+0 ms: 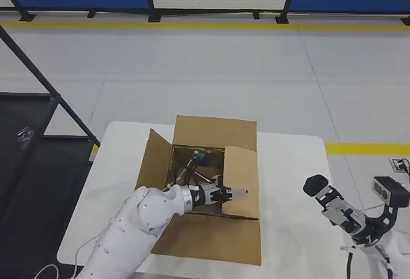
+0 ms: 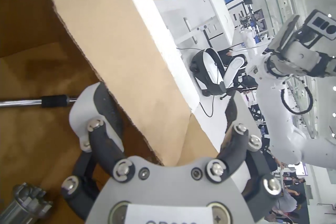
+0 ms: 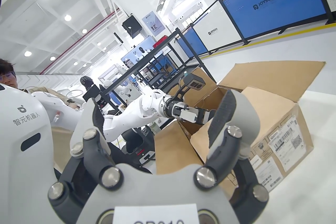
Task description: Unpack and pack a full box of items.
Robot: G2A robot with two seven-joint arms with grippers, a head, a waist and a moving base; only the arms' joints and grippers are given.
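While your left tool (image 2: 162,109), spread wide, straddles a side flap (image 2: 113,38) of the box (image 1: 215,132), you're likely at the opening step; next, push that flap outward.

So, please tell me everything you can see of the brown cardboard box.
The brown cardboard box stands on the white table, three flaps open, the right one still folded over the opening. It is plain corrugated board with printed paper labels on one outer side. Small metal parts lie inside. The left hand, open, straddles one side flap, one finger inside the box.
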